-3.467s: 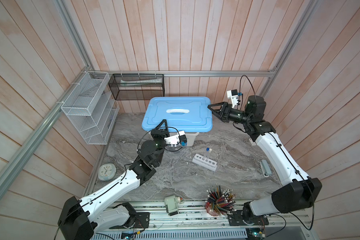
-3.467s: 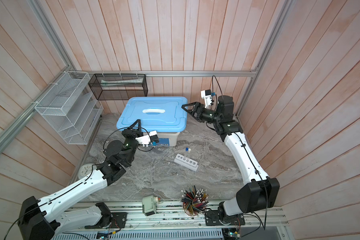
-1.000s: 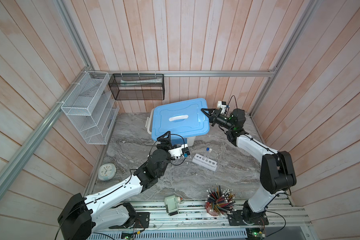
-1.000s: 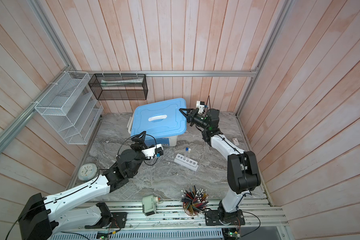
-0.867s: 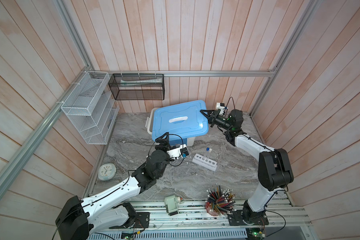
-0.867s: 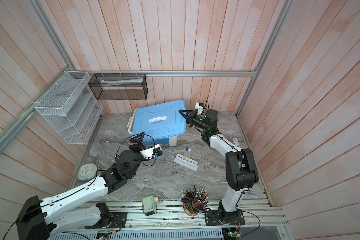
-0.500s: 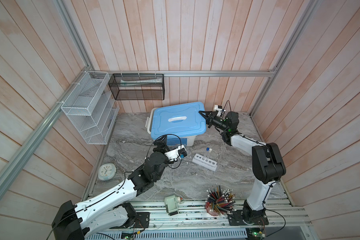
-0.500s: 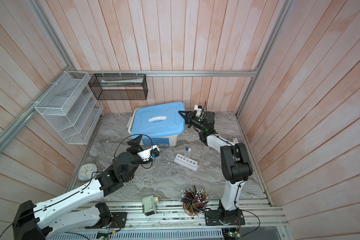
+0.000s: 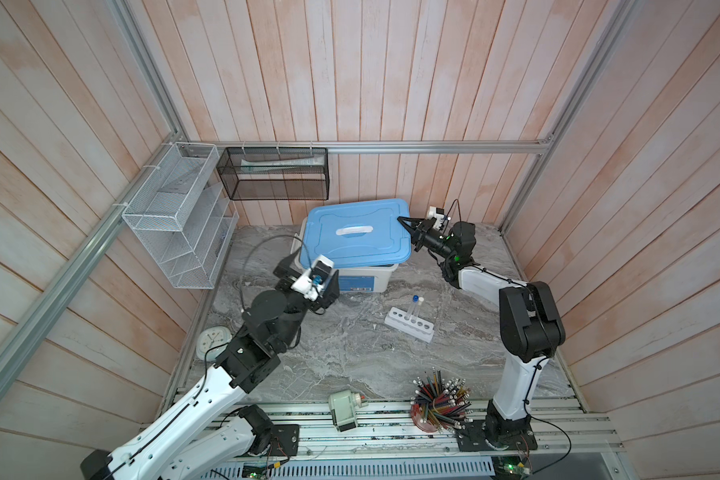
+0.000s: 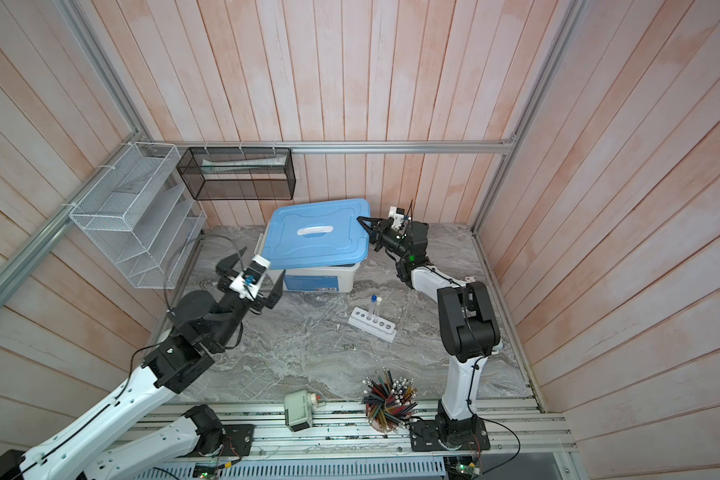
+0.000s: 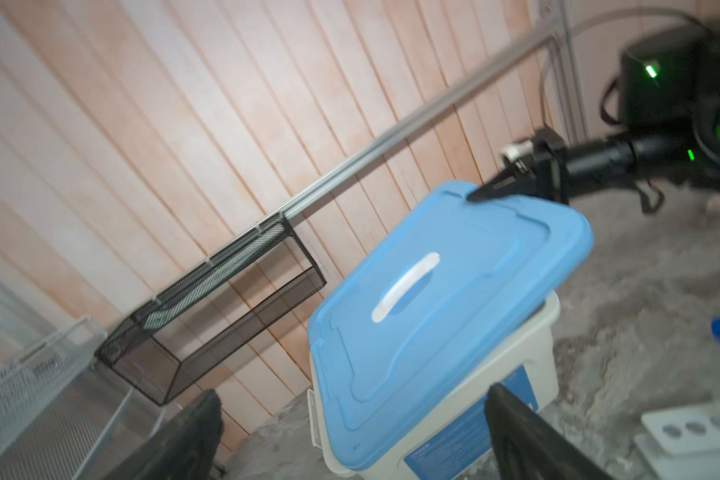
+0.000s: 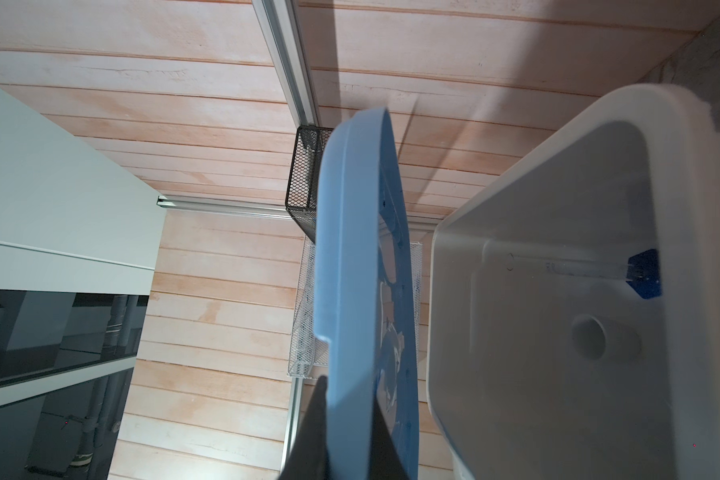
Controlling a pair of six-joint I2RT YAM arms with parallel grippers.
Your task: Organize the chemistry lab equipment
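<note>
My right gripper (image 9: 408, 227) is clamped on the blue lid's (image 9: 350, 249) far right edge, holding it tipped over the white box (image 9: 368, 279). My left gripper (image 10: 253, 272) is wide apart, left of the box. The tubes (image 9: 415, 309) stand in the rack (image 9: 408, 329), nearer. Next, I think, the lid must be lowered onto the box and let go.
</note>
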